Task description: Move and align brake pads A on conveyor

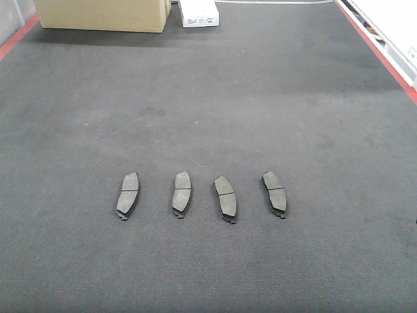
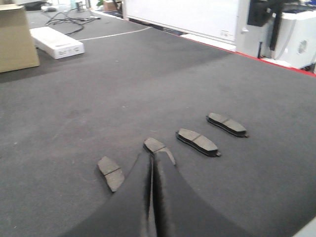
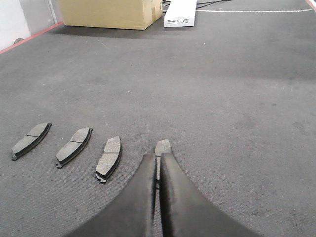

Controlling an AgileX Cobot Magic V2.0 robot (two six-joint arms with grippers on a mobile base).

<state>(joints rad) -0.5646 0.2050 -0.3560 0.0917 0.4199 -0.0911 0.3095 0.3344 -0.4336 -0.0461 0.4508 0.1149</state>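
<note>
Charcoal conveyor [image 1: 208, 98], red side edges; cardboard box [image 1: 104, 14] and white box [image 1: 199, 13] at far end. Four brake pads A [image 1: 128, 195] in row across belt near front edge, apart. Left gripper [image 2: 151, 163] and right gripper [image 3: 159, 165]: fingers pressed together, holding nothing.

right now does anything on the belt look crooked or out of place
Slightly. The four brake pads lie in a row on the conveyor, but not parallel: the two left pads lean one way, the two right pads the other. None looks damaged.
</note>
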